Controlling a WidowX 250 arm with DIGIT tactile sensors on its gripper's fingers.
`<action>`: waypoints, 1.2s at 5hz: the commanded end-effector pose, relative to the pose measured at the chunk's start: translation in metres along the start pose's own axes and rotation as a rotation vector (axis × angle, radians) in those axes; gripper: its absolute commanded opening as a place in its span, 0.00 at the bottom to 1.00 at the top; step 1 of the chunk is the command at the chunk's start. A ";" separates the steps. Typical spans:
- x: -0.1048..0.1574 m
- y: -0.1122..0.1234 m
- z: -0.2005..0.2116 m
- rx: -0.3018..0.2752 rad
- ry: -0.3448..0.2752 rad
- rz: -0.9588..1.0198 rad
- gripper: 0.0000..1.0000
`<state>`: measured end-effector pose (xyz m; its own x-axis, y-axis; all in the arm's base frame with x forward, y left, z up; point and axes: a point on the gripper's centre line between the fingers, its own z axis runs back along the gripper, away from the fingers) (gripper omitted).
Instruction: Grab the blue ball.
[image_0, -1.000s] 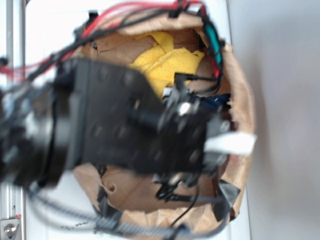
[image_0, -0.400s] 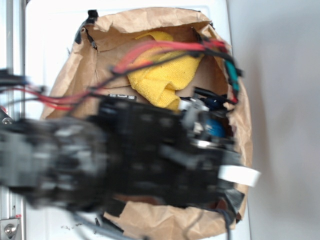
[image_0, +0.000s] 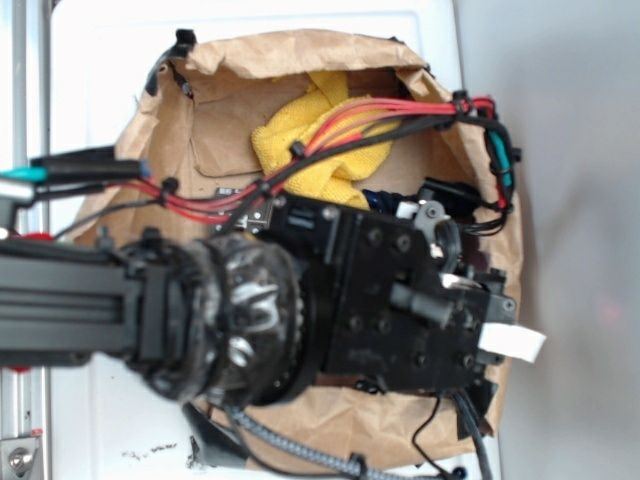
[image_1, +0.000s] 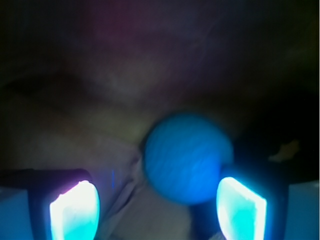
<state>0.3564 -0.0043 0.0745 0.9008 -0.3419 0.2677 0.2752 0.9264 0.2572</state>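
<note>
In the wrist view the blue ball (image_1: 187, 156) fills the middle of the frame, lying on brown paper just ahead of my gripper (image_1: 157, 210). The two bright fingertips (image_1: 75, 210) stand wide apart, and the ball sits between them, nearer the right one, with no visible contact. In the exterior view the ball is hidden under the black gripper body (image_0: 400, 300), which hangs low over the right side of the brown paper bag (image_0: 160, 160).
A yellow cloth (image_0: 300, 140) lies at the back of the bag. A dark navy item (image_0: 385, 200) shows beside the gripper body. Red and black cables (image_0: 380, 115) loop over the bag. The bag's right wall (image_0: 510, 230) is close to the gripper.
The arm has swung lower and to the right inside the bag, and its body now covers the ball that showed beside the gripper 0.4 s ago.
</note>
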 end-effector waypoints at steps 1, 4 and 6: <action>0.014 0.009 -0.009 0.084 -0.045 -0.001 1.00; 0.021 0.010 -0.022 0.102 -0.037 0.024 0.00; 0.013 0.011 -0.001 0.024 0.003 0.017 0.00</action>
<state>0.3622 0.0013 0.0543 0.9284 -0.3173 0.1932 0.2656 0.9305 0.2522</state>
